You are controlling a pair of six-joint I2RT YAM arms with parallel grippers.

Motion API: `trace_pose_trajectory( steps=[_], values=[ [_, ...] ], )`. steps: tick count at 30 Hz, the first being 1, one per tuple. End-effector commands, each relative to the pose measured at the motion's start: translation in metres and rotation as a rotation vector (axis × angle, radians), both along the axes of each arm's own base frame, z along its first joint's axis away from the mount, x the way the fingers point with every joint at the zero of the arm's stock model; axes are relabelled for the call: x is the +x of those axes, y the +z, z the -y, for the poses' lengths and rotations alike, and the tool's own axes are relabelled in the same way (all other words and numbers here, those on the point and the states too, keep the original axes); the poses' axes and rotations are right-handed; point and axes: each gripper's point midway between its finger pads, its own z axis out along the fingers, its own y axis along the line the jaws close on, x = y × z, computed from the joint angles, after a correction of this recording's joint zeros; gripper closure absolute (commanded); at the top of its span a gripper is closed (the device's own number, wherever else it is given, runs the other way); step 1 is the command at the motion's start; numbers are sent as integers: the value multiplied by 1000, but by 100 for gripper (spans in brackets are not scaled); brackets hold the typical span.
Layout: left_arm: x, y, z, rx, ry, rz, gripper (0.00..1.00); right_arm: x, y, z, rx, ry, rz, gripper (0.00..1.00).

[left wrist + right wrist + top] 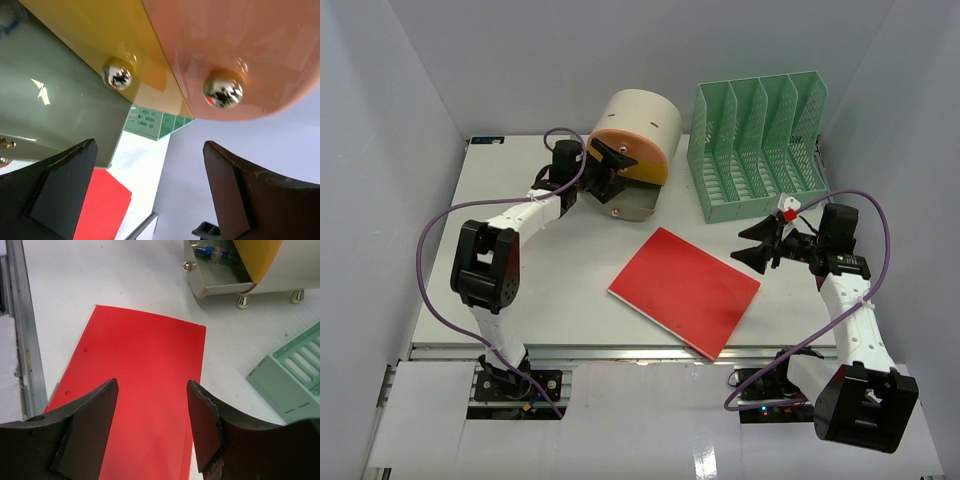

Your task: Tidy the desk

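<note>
Desk (555, 255): the white tabletop is seen spread beneath both arms, with its metal rail along the near edge.
Left gripper (610, 166): its fingers (62, 192) are held spread wide at the front of the drawer box (642, 122). Nothing is clasped between them, and the two gold knobs (223, 89) just ahead are left untouched.
Right gripper (755, 246): its fingers (92, 427) are parted part-way over the red folder (685, 290). Nothing is gripped, and contact with the cover cannot be made out.
Red folder: it is laid flat and askew at mid-desk.
Drawer box: the cream, rounded box is set at the far edge, with its lowest drawer (632, 206) standing open.
File rack (760, 150): the green slotted rack is placed at the far right, beside the drawer box and apart from it.
</note>
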Motion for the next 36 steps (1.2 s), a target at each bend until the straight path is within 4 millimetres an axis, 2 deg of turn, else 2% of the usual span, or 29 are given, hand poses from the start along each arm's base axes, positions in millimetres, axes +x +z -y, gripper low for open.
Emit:
trace_pose_trajectory(
  steps=[1, 3, 6, 8, 10, 13, 15, 17, 19, 20, 21, 22, 24, 27, 31, 32, 36],
  values=[
    [-25, 71, -5, 24, -80, 242, 2, -12, -1, -4, -9, 86, 86, 37],
    [-37, 83, -15, 88, -89, 316, 2, -18, -4, -9, -20, 143, 130, 42],
    [-67, 115, -42, 221, -74, 478, 2, -28, -5, -21, -77, 243, 216, 60],
    [-89, 101, -68, 289, -34, 491, 2, -31, -12, -42, -164, 352, 221, 70],
    [-109, 99, -91, 345, 1, 534, 2, -28, -17, -61, -246, 424, 250, 72],
    [-151, 102, -122, 431, 33, 626, 2, -14, -27, -106, -381, 481, 295, 73],
    [-167, 95, -136, 550, 13, 663, 2, 5, -40, -137, -471, 447, 295, 77],
    [-186, 103, -154, 651, 53, 720, 2, 28, -27, -172, -519, 426, 321, 80],
    [-195, 86, -170, 756, 70, 711, 2, 37, -52, -204, -596, 444, 252, 84],
    [-199, 82, -178, 797, 96, 707, 2, 44, -54, -220, -615, 440, 249, 84],
    [-206, 84, -181, 807, 105, 725, 2, 56, -39, -236, -606, 415, 284, 85],
    [-209, 80, -183, 815, 105, 723, 2, 64, -43, -247, -622, 394, 283, 85],
    [-213, 65, -184, 836, 83, 708, 2, 75, -69, -270, -676, 348, 226, 84],
    [-213, 65, -188, 853, 95, 702, 2, 95, -85, -293, -709, 275, 202, 82],
    [-210, 65, -192, 876, 114, 697, 2, 119, -112, -303, -763, 142, 186, 78],
    [-210, 65, -193, 876, 114, 694, 2, 122, -113, -305, -765, 125, 183, 78],
    [-210, 64, -194, 879, 123, 686, 2, 146, -130, -298, -823, -6, 199, 75]
  ],
)
